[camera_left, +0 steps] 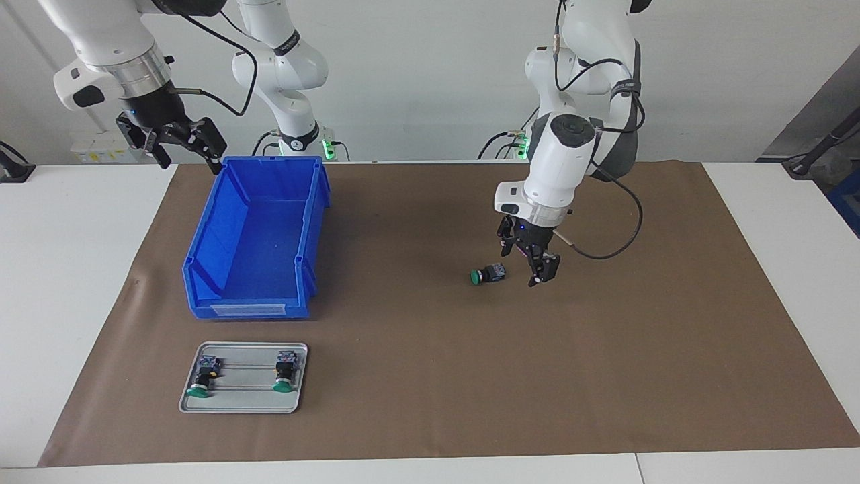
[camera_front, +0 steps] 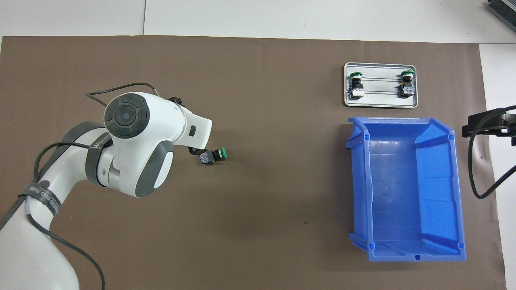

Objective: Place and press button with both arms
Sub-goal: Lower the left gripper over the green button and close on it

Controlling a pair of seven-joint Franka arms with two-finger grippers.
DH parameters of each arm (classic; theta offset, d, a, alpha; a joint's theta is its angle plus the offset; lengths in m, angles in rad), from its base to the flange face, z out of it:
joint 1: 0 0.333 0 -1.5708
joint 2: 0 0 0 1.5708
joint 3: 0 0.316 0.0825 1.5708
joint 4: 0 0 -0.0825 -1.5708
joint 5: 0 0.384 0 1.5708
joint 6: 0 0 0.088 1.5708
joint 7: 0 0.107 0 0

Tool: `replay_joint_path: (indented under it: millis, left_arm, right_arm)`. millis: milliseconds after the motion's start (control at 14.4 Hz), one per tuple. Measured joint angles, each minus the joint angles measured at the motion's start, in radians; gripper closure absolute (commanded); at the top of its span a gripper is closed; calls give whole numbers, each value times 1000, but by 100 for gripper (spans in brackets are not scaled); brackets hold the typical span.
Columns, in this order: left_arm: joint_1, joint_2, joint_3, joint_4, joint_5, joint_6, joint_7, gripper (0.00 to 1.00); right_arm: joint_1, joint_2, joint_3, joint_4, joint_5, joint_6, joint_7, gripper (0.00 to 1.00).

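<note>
A button (camera_left: 488,273) with a green cap and a black body lies on its side on the brown mat (camera_left: 430,376); it also shows in the overhead view (camera_front: 213,156). Its cap points toward the right arm's end of the table. My left gripper (camera_left: 527,263) hangs low over the mat right beside the button's terminal end, open and empty; in the overhead view its wrist hides most of it. My right gripper (camera_left: 181,142) is open and empty, raised near the blue bin's end nearest the tray, and the arm waits there.
A blue bin (camera_left: 208,228) stands empty toward the right arm's end of the mat (camera_front: 358,181). Farther from the robots, a grey tray (camera_left: 243,402) holds two more green-capped buttons (camera_left: 201,380) (camera_left: 283,373); it also shows in the overhead view (camera_front: 381,102).
</note>
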Motion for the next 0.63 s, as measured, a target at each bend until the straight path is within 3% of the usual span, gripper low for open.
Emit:
replay_joint_path:
  millis: [279, 627]
  left_arm:
    - [-56, 112, -1, -1, 0, 71, 8, 4]
    - [-106, 130, -2, -7, 0, 67, 15, 5]
  right_arm:
    - [9, 0, -11, 1, 0, -18, -3, 0]
    - [36, 0, -10, 9, -36, -30, -3, 0]
